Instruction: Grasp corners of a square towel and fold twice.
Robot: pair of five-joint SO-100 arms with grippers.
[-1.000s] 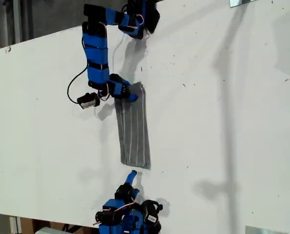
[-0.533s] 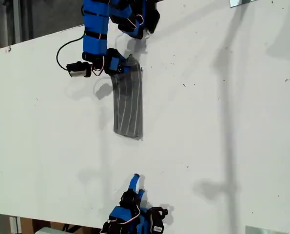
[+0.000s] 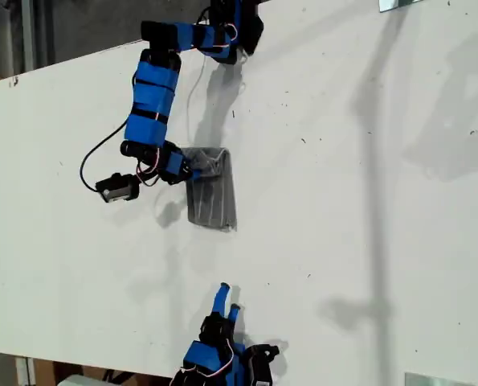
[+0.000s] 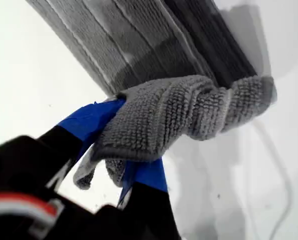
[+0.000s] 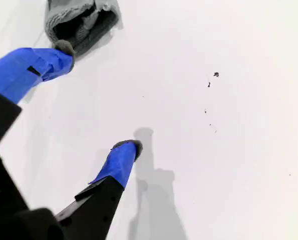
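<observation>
- gripping a bunched grey corner [image 4: 154, 125] of the towel [image 3: 212, 191] with my first gripper [image 3: 192, 171], blue jaws clenched on the cloth in the first wrist view.
- holding that pinched end raised over the striped body, fabric twisting into a thick roll just beyond the blue fingers [image 4: 91, 122].
- lying partly folded on the white worktop [image 3: 367, 201], the towel sitting near the middle of the exterior view, a little toward the exterior view's left, white stripes running along its length.
- reaching down from the exterior view's top edge, the first arm [image 3: 152, 96] bending over the cloth, a small camera and cable dangling beside it.
- hovering well apart from the towel, my second gripper [image 3: 226, 299] sitting near the exterior view's bottom edge, blue fingertips pointing toward the cloth.
- showing jaws released and spread in the second wrist view, my second gripper [image 5: 96, 105] grasping nothing, bare worktop between the tips.
- peeking in past one blue fingertip [image 5: 33, 65] in the second wrist view, the towel's near end [image 5: 81, 22] appearing as a folded loop.
</observation>
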